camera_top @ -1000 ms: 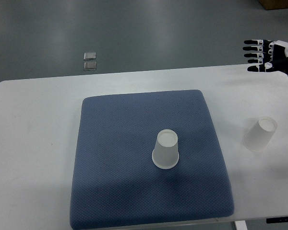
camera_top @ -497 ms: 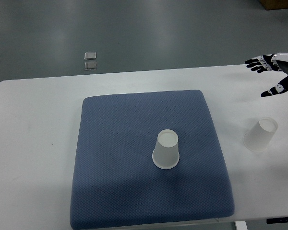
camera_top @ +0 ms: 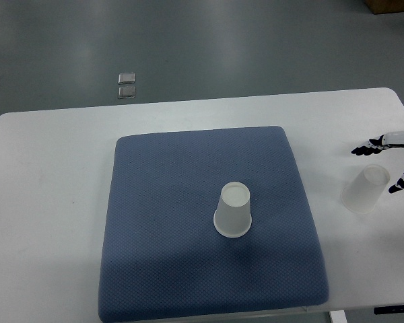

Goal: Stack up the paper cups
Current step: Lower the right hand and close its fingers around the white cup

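One white paper cup point(camera_top: 233, 210) stands upside down on the blue mat point(camera_top: 188, 175), near its middle. A second, more translucent cup point(camera_top: 365, 188) stands upside down on the white table point(camera_top: 47, 202) to the right of the mat. My right hand point(camera_top: 388, 165) reaches in from the right edge just beside that cup. Its black fingers are spread, with one fingertip point(camera_top: 358, 150) above the cup and another to the cup's right, neither touching it. The left arm is out of sight.
Two small square metal plates point(camera_top: 126, 85) lie on the grey floor beyond the table's far edge. The table's front edge runs just below the mat.
My right hand has come down from beyond the table's far right corner to the right-hand cup, staying open. Both cups are where they were.
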Action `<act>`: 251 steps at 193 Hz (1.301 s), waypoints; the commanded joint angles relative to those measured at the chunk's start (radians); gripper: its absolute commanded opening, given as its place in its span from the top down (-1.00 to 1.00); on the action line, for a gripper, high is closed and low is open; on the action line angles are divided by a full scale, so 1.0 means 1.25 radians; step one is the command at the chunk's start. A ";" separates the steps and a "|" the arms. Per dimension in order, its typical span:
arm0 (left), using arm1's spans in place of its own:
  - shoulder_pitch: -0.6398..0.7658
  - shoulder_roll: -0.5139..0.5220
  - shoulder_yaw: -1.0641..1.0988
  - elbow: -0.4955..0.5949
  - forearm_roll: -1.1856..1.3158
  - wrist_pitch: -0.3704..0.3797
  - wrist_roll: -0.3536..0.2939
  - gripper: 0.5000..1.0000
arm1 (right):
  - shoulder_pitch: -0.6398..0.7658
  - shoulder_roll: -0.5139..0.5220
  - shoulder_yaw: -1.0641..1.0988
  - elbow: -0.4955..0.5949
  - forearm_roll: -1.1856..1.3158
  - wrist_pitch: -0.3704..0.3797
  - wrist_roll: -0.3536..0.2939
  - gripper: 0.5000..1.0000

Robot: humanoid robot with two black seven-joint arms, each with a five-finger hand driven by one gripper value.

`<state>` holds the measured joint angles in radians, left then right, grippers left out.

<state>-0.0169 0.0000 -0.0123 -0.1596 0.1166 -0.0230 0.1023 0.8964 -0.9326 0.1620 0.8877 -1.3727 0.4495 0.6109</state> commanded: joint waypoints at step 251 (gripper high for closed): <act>0.000 0.000 0.000 0.000 0.000 0.000 -0.001 -1.00 | -0.065 0.049 -0.056 -0.016 -0.012 -0.214 0.000 -0.20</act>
<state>-0.0169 0.0000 -0.0123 -0.1595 0.1166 -0.0230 0.1027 0.8223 -0.8716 0.1037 0.8712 -1.3871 0.2080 0.6109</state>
